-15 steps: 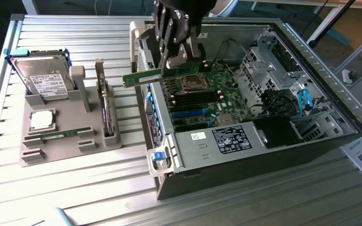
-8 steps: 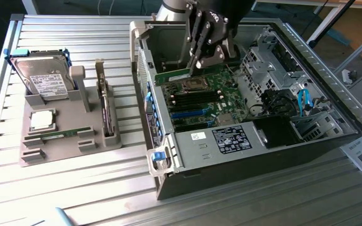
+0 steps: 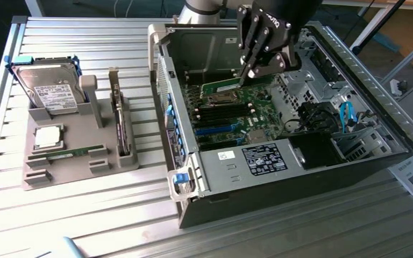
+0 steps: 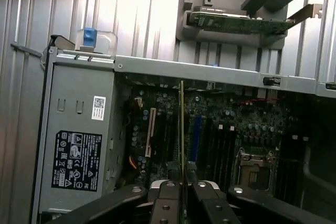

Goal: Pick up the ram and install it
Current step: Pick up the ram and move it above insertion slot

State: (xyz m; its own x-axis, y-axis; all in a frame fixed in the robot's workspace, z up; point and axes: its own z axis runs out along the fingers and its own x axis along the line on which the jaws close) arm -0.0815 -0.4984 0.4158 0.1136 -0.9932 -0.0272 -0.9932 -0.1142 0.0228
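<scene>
Gripper: the gripper (image 3: 249,75) hangs inside the open case (image 3: 285,177), over the far part of the board (image 3: 228,115).
Grip: closed on the ram (image 3: 222,85); in the wrist view both fingers (image 4: 167,195) press against its faces.
Ram: a green stick held by one end and lifted clear of the board, its free end pointing toward the exterior view's left.
Ram, wrist view: the ram (image 4: 181,129) shows edge-on as a thin line running out from the gripper (image 4: 182,190) across the board (image 4: 236,124).
Height: it seems to sit above the black slots (image 3: 225,113), apart from them, though the gap is hard to judge.
Socket: the socket (image 3: 225,98) lies just below the ram, on the board.
Holder: a grey holder (image 3: 70,174) stands on the table (image 3: 84,226), at the exterior view's left, well apart from the case.
Holder contents: a second stick (image 3: 64,155) near the front, a silver chip (image 3: 47,137) behind it, a drive (image 3: 49,91) upright at the far end, a card (image 3: 122,126) on edge at the case side.
</scene>
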